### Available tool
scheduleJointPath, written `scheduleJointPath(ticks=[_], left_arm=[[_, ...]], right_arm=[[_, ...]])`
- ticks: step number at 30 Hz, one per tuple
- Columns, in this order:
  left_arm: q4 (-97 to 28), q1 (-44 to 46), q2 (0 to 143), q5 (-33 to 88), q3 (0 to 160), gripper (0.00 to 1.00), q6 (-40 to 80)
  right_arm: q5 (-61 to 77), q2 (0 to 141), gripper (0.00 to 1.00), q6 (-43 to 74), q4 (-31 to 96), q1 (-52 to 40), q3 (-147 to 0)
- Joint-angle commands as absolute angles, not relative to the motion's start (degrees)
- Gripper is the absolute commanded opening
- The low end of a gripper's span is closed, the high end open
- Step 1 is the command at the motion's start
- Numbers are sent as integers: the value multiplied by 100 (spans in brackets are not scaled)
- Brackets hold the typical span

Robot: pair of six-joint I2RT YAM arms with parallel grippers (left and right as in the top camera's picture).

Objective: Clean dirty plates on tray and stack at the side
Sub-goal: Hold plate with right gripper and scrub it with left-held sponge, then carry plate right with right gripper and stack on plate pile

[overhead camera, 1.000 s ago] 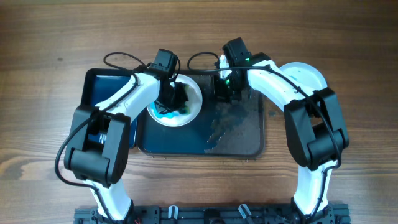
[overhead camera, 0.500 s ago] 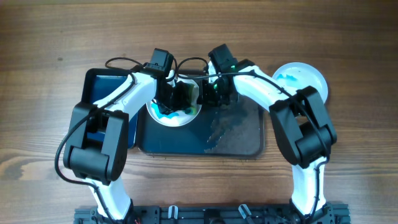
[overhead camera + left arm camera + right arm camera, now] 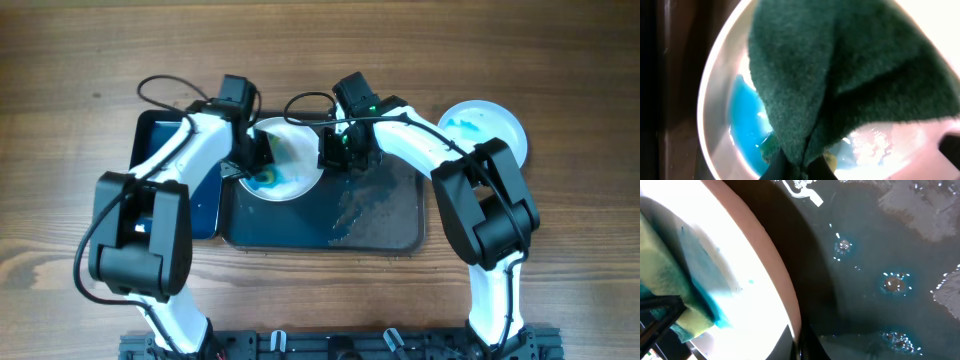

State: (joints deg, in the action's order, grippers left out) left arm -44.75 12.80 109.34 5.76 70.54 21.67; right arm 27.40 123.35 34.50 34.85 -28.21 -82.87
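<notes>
Blue-black tray [image 3: 395, 228] plastic lies nearest, its near and right parts bare of plates but wet, streaked and beaded with tinted water. Farther in, on the tray's far left part, sits the plate [image 3: 295, 175] now being cleaned, with a pool of blue paint [image 3: 742, 125] on its near-left side. The left gripper [image 3: 250, 158] hangs over that side, pinched tight on a folded green cloth [image 3: 840, 65] whose free end drapes down to the plate. The right gripper [image 3: 333, 152] is clamped on the plate's right rim, pinning it in place. To scrub well, I judge that the cloth should press flat and cross the paint in overlapping strokes, right up to the left rim, with the right gripper pinching firmly so the plate neither spins nor slides. Too hard a push near the free left edge could tip it. Farthest right, off the tray on the wooden table [image 3: 560, 60], a second plate [image 3: 485, 125] rests with blue streaks on its face.
</notes>
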Motion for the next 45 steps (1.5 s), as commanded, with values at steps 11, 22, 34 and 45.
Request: scheduleJointPath(ticks=[11, 22, 34, 45], left_arm=[[-3677, 2346, 10855, 137, 7120, 4, 2224], [-3645, 1820, 10855, -1986, 7120, 4, 3352], [-4147, 1868, 10853, 2637, 7146, 4, 2294], [-5258, 102, 10086, 2377, 9382, 4, 2357]], right_arm=[[2971, 12516, 4, 3306, 3516, -2805, -8361], [2969, 12516, 4, 3301, 3454, -2805, -8361], [3050, 12514, 4, 3232, 3433, -2805, -8361], [1013, 11511, 4, 2661, 4329, -2814, -8707]])
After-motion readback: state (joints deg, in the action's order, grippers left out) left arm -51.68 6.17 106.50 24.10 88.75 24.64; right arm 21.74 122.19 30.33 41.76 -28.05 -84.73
